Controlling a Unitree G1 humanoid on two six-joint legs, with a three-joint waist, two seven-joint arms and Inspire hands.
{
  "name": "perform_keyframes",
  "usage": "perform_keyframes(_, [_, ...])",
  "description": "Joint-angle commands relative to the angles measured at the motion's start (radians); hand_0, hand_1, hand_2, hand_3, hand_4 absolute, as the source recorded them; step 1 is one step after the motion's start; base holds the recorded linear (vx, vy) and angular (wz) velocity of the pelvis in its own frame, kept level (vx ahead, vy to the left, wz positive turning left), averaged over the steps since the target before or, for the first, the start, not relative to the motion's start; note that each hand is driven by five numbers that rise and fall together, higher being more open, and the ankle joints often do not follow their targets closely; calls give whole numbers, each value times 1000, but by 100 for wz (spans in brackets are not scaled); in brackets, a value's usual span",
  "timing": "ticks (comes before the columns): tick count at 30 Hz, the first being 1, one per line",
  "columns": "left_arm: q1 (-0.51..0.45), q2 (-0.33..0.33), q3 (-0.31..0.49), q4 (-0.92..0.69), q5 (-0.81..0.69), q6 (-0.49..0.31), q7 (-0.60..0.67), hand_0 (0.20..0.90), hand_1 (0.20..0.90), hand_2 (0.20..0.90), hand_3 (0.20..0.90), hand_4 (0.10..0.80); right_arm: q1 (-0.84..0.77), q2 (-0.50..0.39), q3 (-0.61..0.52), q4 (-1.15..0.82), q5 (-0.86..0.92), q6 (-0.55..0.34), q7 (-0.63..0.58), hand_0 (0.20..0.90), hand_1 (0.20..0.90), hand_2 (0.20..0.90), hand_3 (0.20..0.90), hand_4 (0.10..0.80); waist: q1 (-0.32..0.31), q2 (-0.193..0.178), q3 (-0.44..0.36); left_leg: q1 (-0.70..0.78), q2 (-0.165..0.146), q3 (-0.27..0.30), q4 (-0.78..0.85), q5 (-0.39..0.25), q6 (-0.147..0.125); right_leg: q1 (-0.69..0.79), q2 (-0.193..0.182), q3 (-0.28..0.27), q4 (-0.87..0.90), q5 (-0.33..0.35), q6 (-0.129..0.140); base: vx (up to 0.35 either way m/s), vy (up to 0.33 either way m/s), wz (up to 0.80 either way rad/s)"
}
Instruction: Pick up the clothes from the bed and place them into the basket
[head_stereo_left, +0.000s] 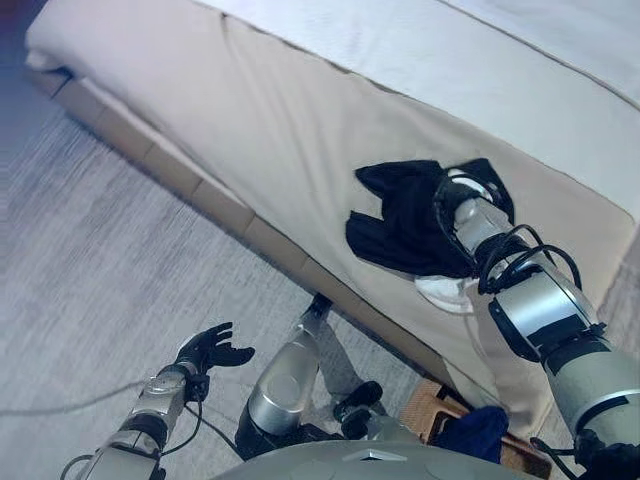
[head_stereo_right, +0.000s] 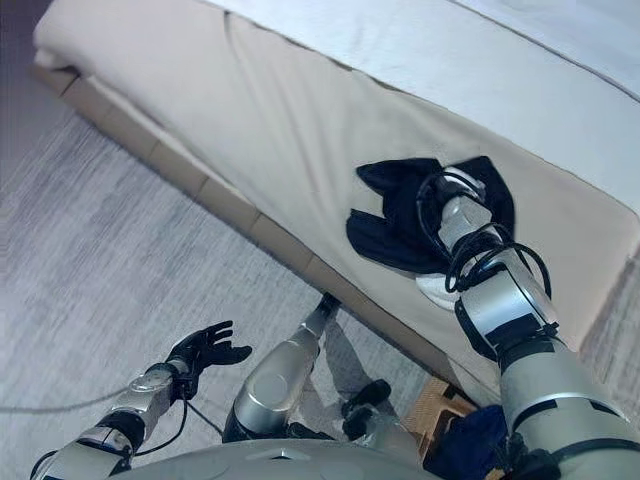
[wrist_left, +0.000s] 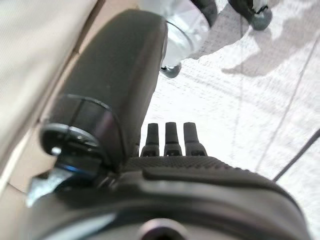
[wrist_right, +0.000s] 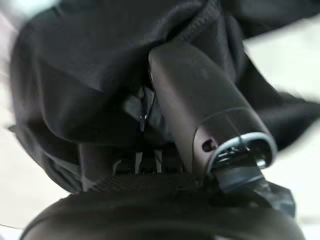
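The fingers of the right hand (wrist_right: 200, 120) were buried in the black garment (head_stereo_left: 400, 220), so their grasp could not be read. A white item (head_stereo_left: 445, 293) lay mostly hidden under the right arm. The basket (head_stereo_left: 440, 405) and its blue cloth (head_stereo_left: 475, 432) were cut off by the lower edge.

A black garment (head_stereo_left: 405, 220) is seen on the beige bed cover (head_stereo_left: 290, 130), over something white (head_stereo_left: 445, 293), possibly another cloth. The sheet (head_stereo_left: 450, 50) is white, the floor (head_stereo_left: 90, 270) grey. A dark blue cloth (head_stereo_left: 470, 432) lies in a brown basket (head_stereo_left: 432, 405).
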Motion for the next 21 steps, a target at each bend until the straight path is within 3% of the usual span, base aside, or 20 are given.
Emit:
perform_keyframes(1, [17,33,-20,-42,18,-32,-30,900,900,900,900,800,-20,-53,38,21,-46,133,101,425,425,425,345,245,33,2,2,47,29,56,-3,-128,39,-110,-32,5,121,-1,-67,46,-48,33])
perform_keyframes(2, [16,32,-23,-51,20,-26,-29,900,900,900,900,800,-19,-53,34,26,-53,138,100,300,300,300,200,100,36,3,3,46,29,55,-4,-126,39,-110,-33,-1,122,-1,-67,34,-29,24])
perform_keyframes(6, [11,35,-34,-68,45,-10,-22,900,900,900,900,800,-31,-64,17,25,-34,143,80,300,300,300,200,100,44,-6,8,49,29,53,-6,-126,35,-102,-34,-18,124,9,-60,43,-55,11])
perform_keyframes(10, [8,40,-45,-61,46,-11,-14,900,900,900,900,800,-60,-79,10,-2,44,81,-25,300,300,300,200,100,35,-21,3,66,31,59,-9,-131,32,-90,-29,-9,115,19,-53,18,-36,2])
perform_keyframes(13, [25,38,-54,-44,33,-23,5,900,900,900,900,800,-101,-99,-17,-130,201,-67,-320,300,300,300,200,100,6,-38,-11,107,42,77,-14,-145,32,-77,-23,23,112,41,-44,35,-16,-5])
perform_keyframes(14, [27,38,-54,-41,32,-27,7,900,900,900,900,800,-107,-101,-20,-145,220,-90,-366,300,300,300,200,100,2,-40,-13,112,43,80,-15,-146,31,-76,-23,27,112,42,-43,35,8,-11])
perform_keyframes(16, [64,26,-37,-21,29,-60,18,900,900,900,900,800,-102,-117,-73,-358,263,-122,-562,300,300,300,200,100,-32,-49,-30,142,55,103,-25,-153,32,-72,-15,55,111,49,-41,16,18,-13])
perform_keyframes(20, [124,-10,4,7,36,-82,32,900,900,900,900,800,-12,-160,-234,-794,195,-233,-770,300,300,300,200,100,-114,-54,-84,188,63,160,-47,-148,42,-60,4,100,74,73,-38,-28,61,-38])
perform_keyframes(21, [129,-13,9,12,38,-81,33,900,900,900,900,800,2,-171,-251,-851,194,-223,-770,300,300,300,200,100,-124,-55,-94,194,64,167,-49,-151,43,-57,7,107,68,75,-36,-65,60,-38])
